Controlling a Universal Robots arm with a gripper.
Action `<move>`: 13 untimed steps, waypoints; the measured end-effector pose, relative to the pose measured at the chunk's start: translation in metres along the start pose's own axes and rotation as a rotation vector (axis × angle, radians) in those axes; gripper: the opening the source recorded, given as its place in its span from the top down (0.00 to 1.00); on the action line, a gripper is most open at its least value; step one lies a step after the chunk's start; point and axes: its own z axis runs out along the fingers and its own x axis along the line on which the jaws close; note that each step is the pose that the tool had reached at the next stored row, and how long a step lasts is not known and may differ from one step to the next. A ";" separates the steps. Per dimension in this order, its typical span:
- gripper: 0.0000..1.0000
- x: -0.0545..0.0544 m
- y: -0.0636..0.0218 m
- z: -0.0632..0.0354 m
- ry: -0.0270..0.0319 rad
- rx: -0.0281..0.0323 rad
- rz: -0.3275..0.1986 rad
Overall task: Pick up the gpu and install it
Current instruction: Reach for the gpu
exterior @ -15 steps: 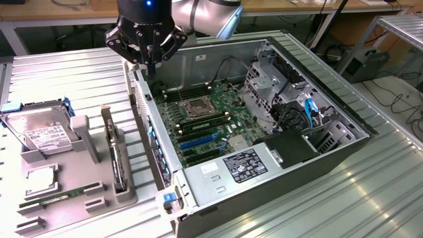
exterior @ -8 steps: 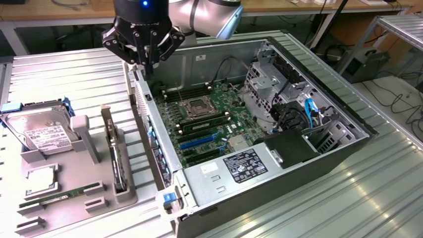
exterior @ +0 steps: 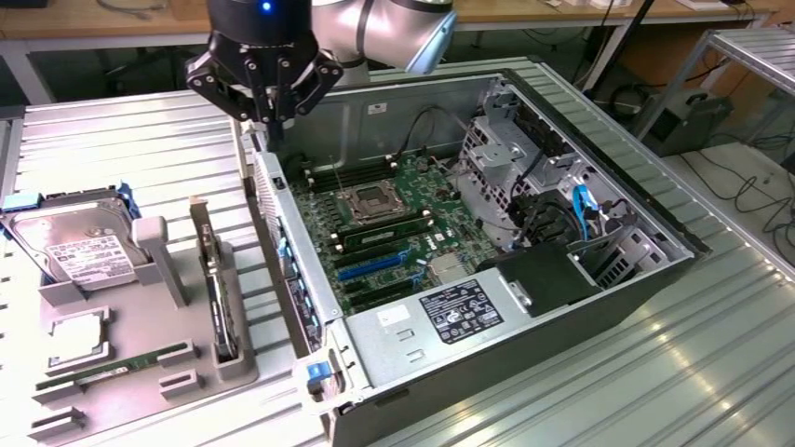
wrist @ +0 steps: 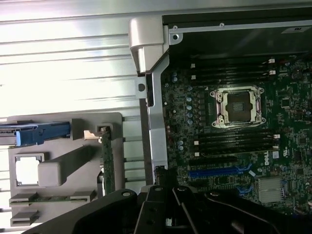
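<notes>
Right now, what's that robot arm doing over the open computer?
The robot arm's black gripper hangs shut and empty above the edge of the open dark metal computer case, on the side nearest the tray. The flat rectangular gpu card it should install stands on edge in the grey plastic holder tray, untouched, near a silver hard drive. Nothing has been picked up yet.

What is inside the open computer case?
A motherboard with its processor socket, blue expansion slots and a metal drive cage. A black box covers whatever lies beneath it.
</notes>
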 end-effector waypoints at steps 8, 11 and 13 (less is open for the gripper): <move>0.89 0.005 -0.0004 0.0000 -0.0001 0.0000 0.000; 0.89 0.007 -0.0005 0.0000 -0.0001 0.0000 0.000; 0.89 0.008 -0.0006 -0.0001 0.0000 0.0000 0.000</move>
